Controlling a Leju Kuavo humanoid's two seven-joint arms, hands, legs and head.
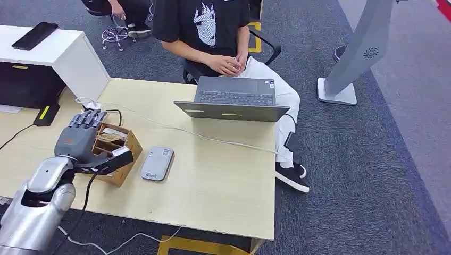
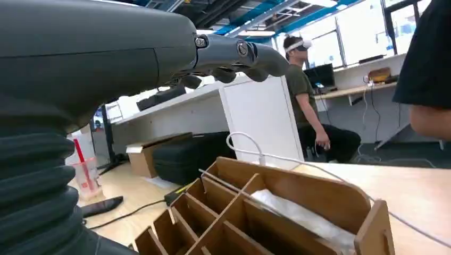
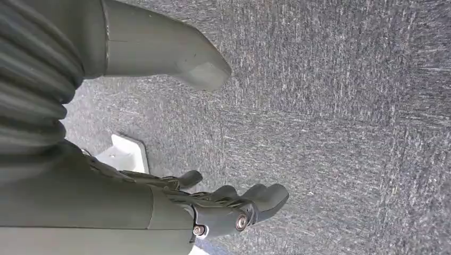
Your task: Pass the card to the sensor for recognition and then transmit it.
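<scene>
The left hand (image 1: 80, 139) is hovering over the wooden divided box (image 1: 118, 154) at about eight o'clock on the worktop (image 1: 213, 180). Its fingers (image 1: 89, 119) are lying stretched and apart above the box's compartments, and its thumb is reaching across the near rim; whether anything is pinched under it I cannot tell. In the left wrist view the fingers (image 2: 234, 56) are hanging in the air above the box (image 2: 276, 212), touching nothing, with white paper sitting in one slot. Cards (image 1: 110, 137) are standing inside the box, just beside the fingers. The grey sensor (image 1: 157, 163) is lying flat on the worktop just at three o'clock of the box, apart from it. A white cable (image 1: 175, 127) is trailing across the worktop towards a laptop (image 1: 234, 99) at twelve o'clock, where a person (image 1: 213, 32) is sitting. The right hand (image 3: 213, 204) is hanging over grey carpet (image 3: 345, 106), fingers loosely spread and holding nothing.
</scene>
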